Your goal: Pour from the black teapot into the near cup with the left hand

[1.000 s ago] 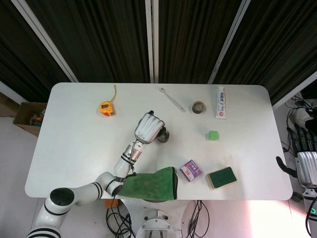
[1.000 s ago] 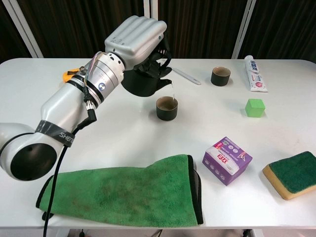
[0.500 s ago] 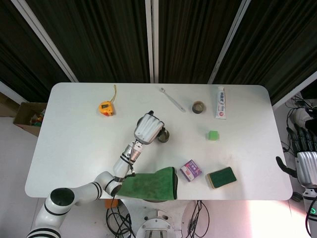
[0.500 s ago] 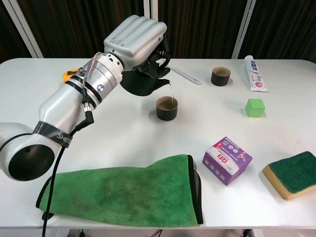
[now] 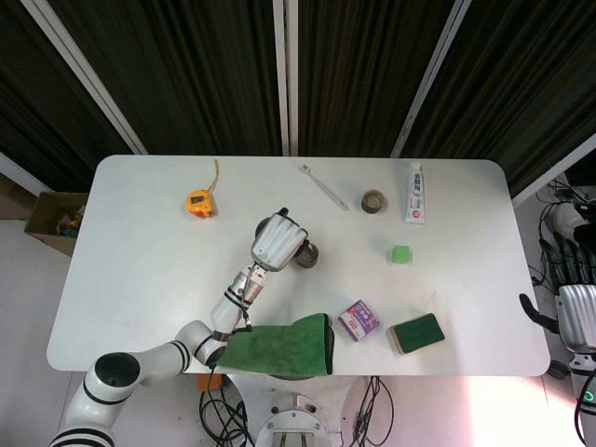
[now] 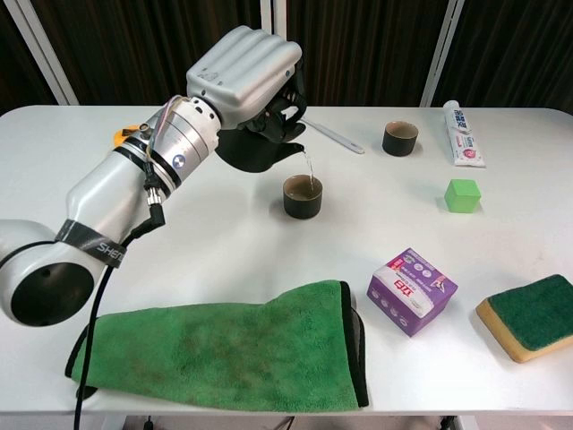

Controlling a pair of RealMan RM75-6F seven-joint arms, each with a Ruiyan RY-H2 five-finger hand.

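— Above the near cup (image 6: 303,196), what do you make out?

— The black teapot (image 6: 260,148), held off the counter (image 6: 233,251) in the left hand (image 6: 243,72), tipped with its spout toward the robot's right and down. The chest view shows a thin stream running from the spout into the cup. The head view cannot show that: from overhead the left hand (image 5: 277,241) covers the teapot almost wholly, and only the near cup (image 5: 308,256) peeks out beside it.

— How does the hand sit?

— Its fingers are wrapped over the top of the teapot, clamped on it, the pale back of the hand facing up and toward the chest camera. The forearm runs from the lower left of the counter up and across to the middle, passing over the near-left end of the green towel (image 6: 224,345).

— And the teapot's line?

— Body under the palm, spout leading right; its long axis runs roughly left to right, tilted down at the spout end, which hangs just above the cup's rim without touching it.

— The other hand?

— Only the head view catches the right hand (image 5: 575,307), off the right edge of the counter, well apart from everything. Whether its fingers are apart or curled, I cannot tell.

— What surrounds the cup?

— A second cup (image 6: 399,138) at the far right, a toothpaste tube (image 6: 462,133) beside it, a green cube (image 6: 463,195), a purple box (image 6: 412,291), a sponge (image 6: 530,316) at the near right. The yellow tape measure (image 5: 200,202) shows whole only from above; from the chest the arm hides most of it.
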